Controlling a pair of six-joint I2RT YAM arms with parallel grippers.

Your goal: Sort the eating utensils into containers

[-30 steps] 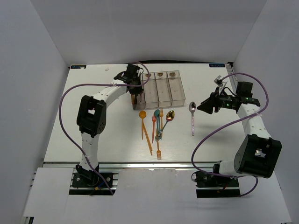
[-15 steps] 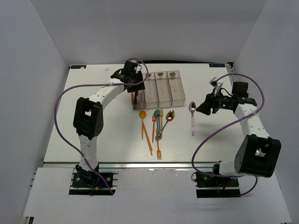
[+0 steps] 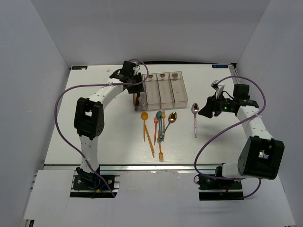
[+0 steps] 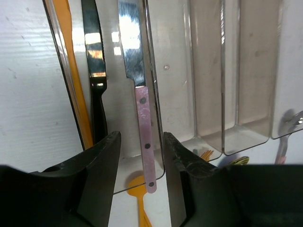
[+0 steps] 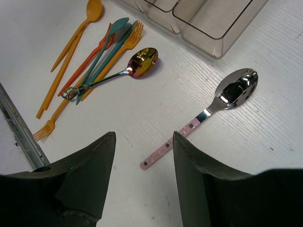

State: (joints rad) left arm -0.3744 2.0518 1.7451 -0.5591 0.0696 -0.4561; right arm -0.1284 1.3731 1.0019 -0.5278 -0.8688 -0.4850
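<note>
The containers [image 3: 163,90] are clear bins in a row at the table's back centre. My left gripper [image 3: 134,85] hovers open over the leftmost bin [image 4: 163,113], which holds a pink-handled knife [image 4: 142,94], a black knife [image 4: 94,71] and an orange knife [image 4: 71,61]. The pink handle lies between my left fingers without touching them. A pink-handled spoon [image 3: 195,118] lies on the table right of the bins. My right gripper [image 3: 205,109] is open just right of it, and the spoon [image 5: 222,101] shows beyond the right fingers [image 5: 90,175]. Several utensils [image 3: 158,125] lie loose in front of the bins.
The loose group holds an orange spoon [image 5: 75,38], a gold spoon [image 5: 142,61], a teal spoon [image 5: 106,40], orange forks, a teal knife and a red utensil. The table's metal front rail [image 5: 19,132] runs near them. The other three bins look empty.
My left gripper has risen slightly over the leftmost bin. My right gripper has come down slightly beside the pink-handled spoon.
</note>
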